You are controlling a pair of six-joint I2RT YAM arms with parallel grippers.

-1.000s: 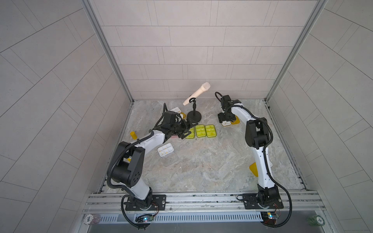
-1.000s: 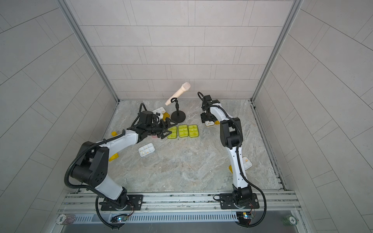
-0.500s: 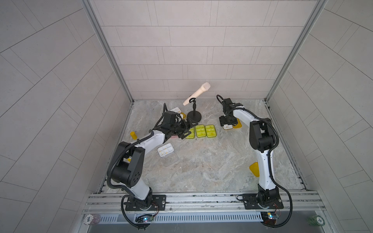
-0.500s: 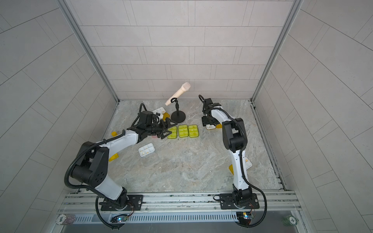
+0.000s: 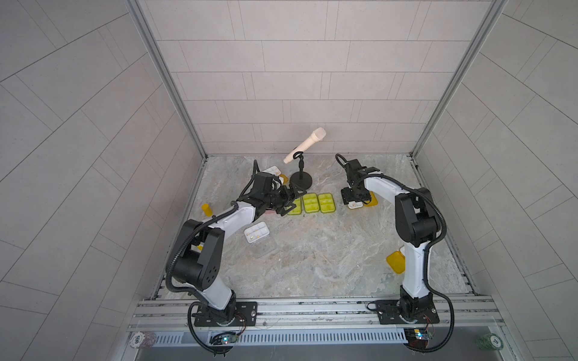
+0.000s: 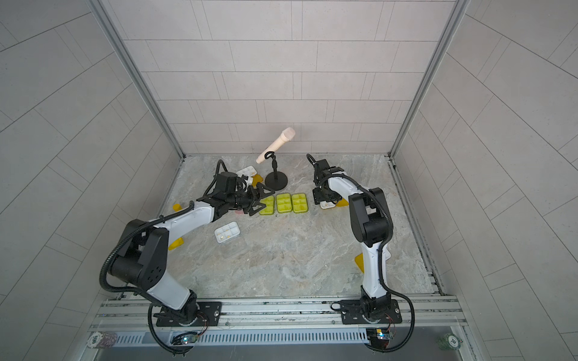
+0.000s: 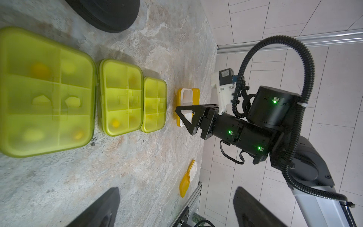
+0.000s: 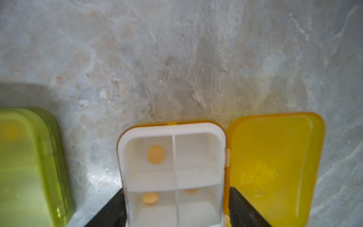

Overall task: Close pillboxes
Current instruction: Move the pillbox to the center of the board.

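We reckon the orange-yellow pillbox (image 8: 172,176) light, slick, best held by its tray sides; right gripper (image 8: 177,193) seemingly clamps there, left gripper (image 7: 176,194) gapes empty.

Three lime pillboxes (image 5: 311,203) seemingly shut, rowed; orange-yellow pillbox (image 8: 196,149) open.

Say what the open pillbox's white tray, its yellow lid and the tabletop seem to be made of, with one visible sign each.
White tray: opaque moulded plastic, smooth satin; thin even dividers.
Yellow lid: translucent glossy plastic; light glows through.
Tabletop: probably stone or stone-print laminate, faintly glossy; veined grey-beige mottling.
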